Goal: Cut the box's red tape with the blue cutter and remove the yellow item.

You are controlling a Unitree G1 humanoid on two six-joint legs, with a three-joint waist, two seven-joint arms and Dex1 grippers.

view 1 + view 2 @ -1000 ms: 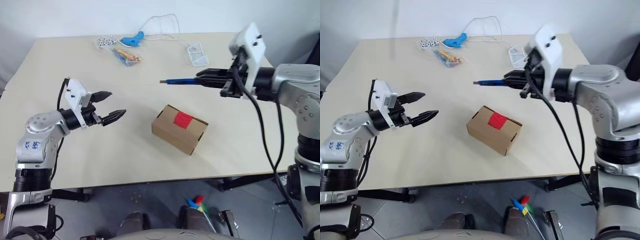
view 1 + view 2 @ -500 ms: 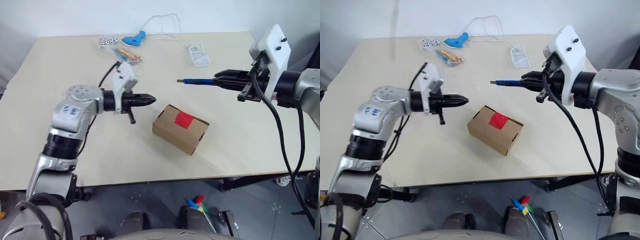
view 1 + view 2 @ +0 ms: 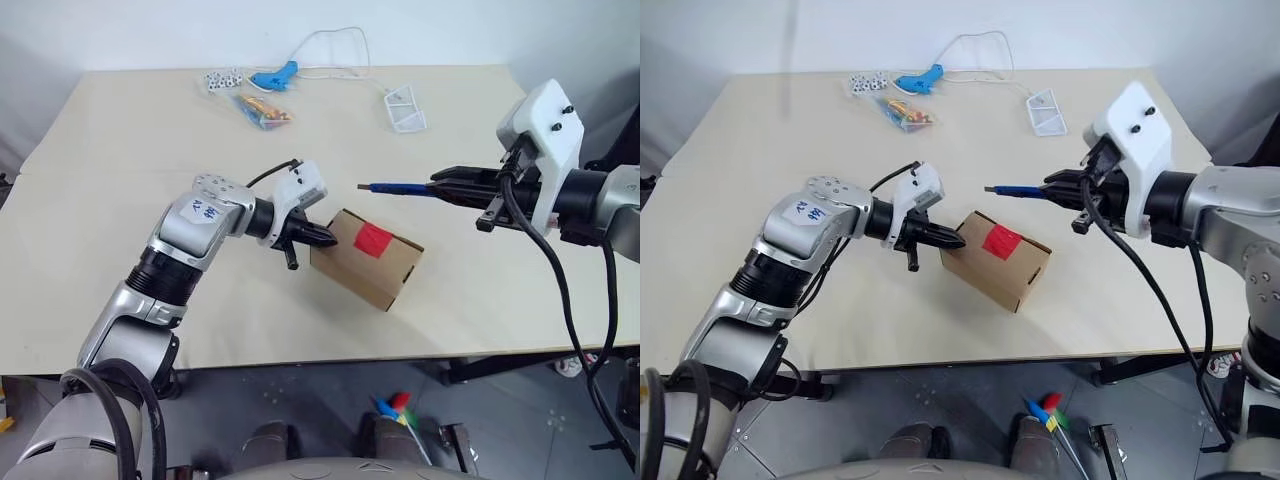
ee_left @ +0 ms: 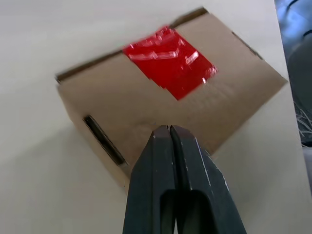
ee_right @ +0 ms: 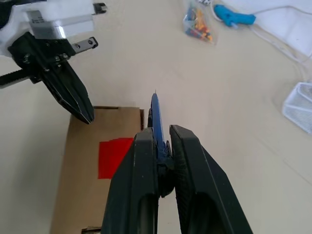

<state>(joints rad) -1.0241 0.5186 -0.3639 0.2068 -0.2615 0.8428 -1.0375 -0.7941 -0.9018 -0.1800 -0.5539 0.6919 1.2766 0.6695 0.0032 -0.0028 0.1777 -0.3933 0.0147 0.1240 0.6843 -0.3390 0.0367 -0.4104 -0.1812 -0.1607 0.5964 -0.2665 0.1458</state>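
Observation:
The brown box [image 3: 372,270] lies mid-table with the red tape [image 3: 372,238] on its top. My left gripper [image 3: 326,238] is shut and empty, its tips at the box's left top edge; whether they touch it I cannot tell. In the left wrist view the shut fingers [image 4: 161,146] point over the box [image 4: 229,92] toward the tape [image 4: 169,62]. My right gripper [image 3: 442,187] is shut on the blue cutter [image 3: 395,187], held level above and right of the box, tip pointing left. The cutter [image 5: 155,109] hovers over the box's far edge. The yellow item is hidden.
At the table's far side lie a light-blue corded tool [image 3: 270,76], a packet of colourful sticks [image 3: 262,110], a bag of dice [image 3: 222,80] and a white wire basket [image 3: 405,108]. The table's front edge runs just below the box.
My left gripper shut and swung right across the table to the box's left end. My right arm drew back a little to the right with the cutter still in it.

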